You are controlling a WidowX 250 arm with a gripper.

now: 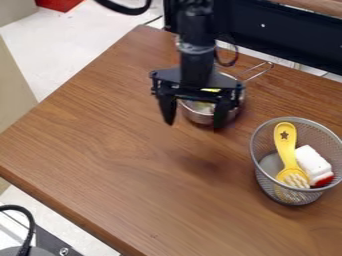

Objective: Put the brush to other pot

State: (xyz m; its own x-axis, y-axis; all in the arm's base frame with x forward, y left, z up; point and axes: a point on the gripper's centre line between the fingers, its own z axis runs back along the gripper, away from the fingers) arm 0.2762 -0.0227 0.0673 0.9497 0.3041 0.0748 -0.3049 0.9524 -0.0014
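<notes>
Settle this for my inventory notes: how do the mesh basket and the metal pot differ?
The basket has see-through mesh walls; the pot's are solid and shiny. The pot has a wire handle; the basket has none. The gripper partly hides the pot but not the basket. Both are round and stand on the table.

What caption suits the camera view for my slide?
Open tool at the pot; yellow brush beside white block in mesh basket.
</notes>
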